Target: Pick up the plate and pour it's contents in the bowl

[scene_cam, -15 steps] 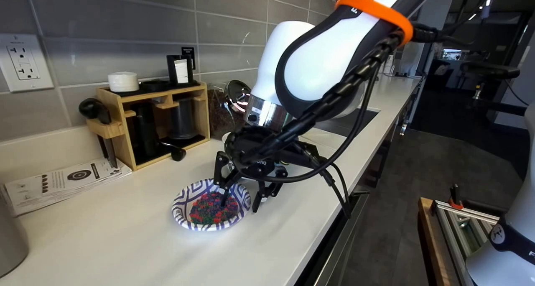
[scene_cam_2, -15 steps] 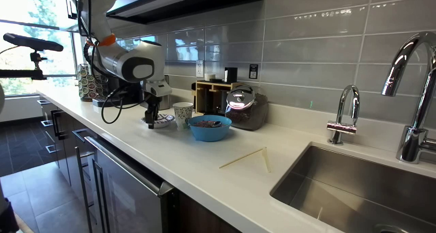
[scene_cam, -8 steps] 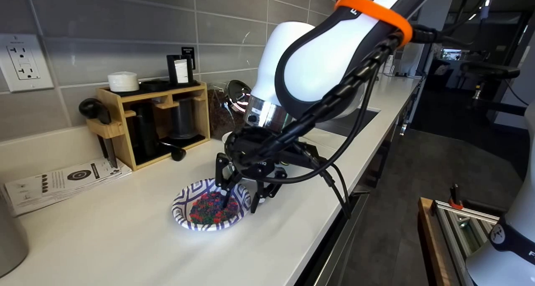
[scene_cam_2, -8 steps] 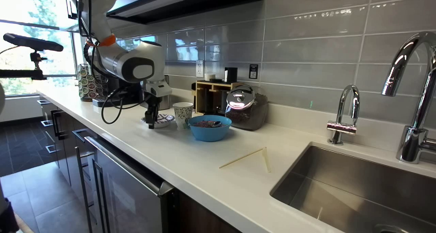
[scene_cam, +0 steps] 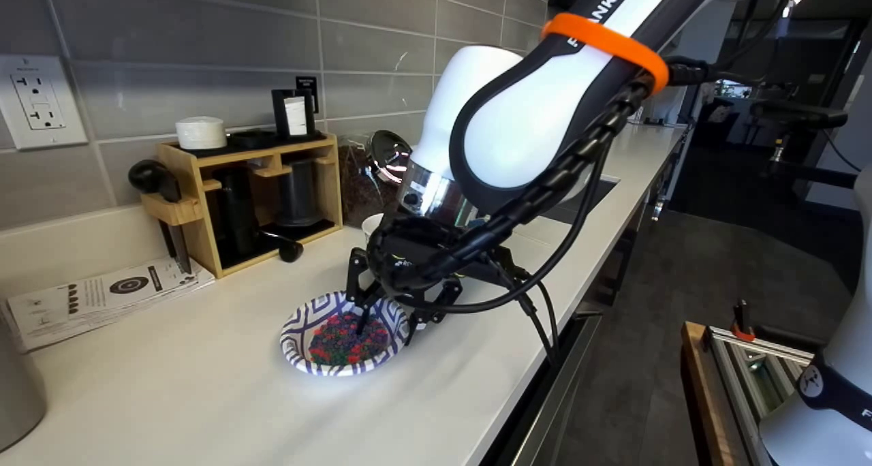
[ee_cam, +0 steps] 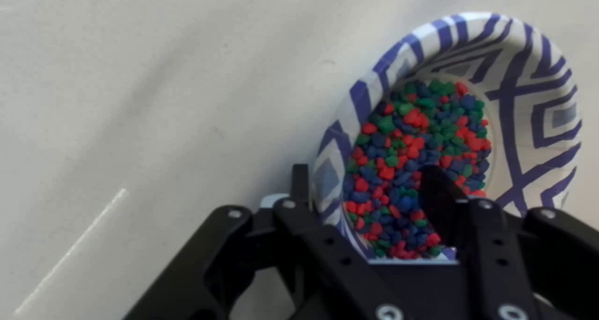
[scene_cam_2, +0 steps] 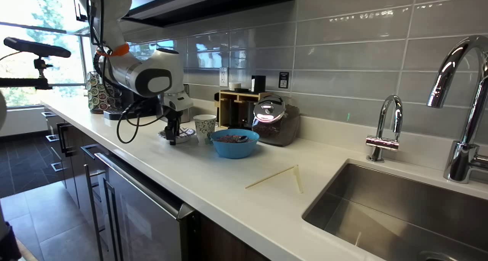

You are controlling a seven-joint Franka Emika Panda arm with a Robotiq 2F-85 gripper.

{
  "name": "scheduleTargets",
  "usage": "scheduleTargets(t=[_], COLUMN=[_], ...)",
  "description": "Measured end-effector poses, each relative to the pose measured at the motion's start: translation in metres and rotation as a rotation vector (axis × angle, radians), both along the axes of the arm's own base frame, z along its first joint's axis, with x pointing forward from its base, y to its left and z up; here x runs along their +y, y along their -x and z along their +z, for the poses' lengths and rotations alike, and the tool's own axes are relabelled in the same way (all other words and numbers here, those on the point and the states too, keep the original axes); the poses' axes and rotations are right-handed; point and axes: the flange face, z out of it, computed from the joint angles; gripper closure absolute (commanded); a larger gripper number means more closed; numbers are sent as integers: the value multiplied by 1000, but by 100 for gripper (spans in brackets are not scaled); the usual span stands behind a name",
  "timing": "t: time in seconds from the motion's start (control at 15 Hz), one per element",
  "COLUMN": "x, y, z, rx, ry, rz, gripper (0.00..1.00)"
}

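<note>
The plate (scene_cam: 296, 349), patterned blue and white on its rim, rests on the counter. Its contents (ee_cam: 421, 128), small red, blue and green bits, cover the plate's middle. My gripper (ee_cam: 365, 172) straddles the near rim with its jaws apart. In the wrist view one of the fingers (ee_cam: 300, 184) is outside, close beside the rim; the opposite one reaches in over the bits. Whether either touches the plate I cannot tell. In an exterior view the blue bowl (scene_cam_2: 234, 151) stands to the right of a cup, with dark bits and a spoon in it.
A white patterned cup (scene_cam_2: 205, 128) stands between plate and bowl. Behind them are a glass jar (scene_cam_2: 280, 129) and a wooden organizer (scene_cam: 272, 248) against the wall. Two thin sticks (scene_cam_2: 272, 175) lie near the sink (scene_cam_2: 343, 215). The counter's front edge runs close by the arm.
The arm has dipped and the gripper has tilted and shifted slightly, its outer finger now nearer the plate's rim. The fingers stand a little closer together. Plate and bowl have not moved.
</note>
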Motion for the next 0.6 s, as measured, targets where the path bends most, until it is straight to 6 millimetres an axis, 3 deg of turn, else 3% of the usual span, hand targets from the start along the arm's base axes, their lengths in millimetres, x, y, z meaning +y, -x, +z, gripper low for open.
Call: scheduleTargets(t=[0.33, 0.53, 0.6], x=[0, 0, 0], y=[0, 2, 2], z=[-3, -4, -4], rx=[-45, -61, -65], ry=[8, 11, 12], rz=[-10, -12, -13], gripper=[45, 62, 64])
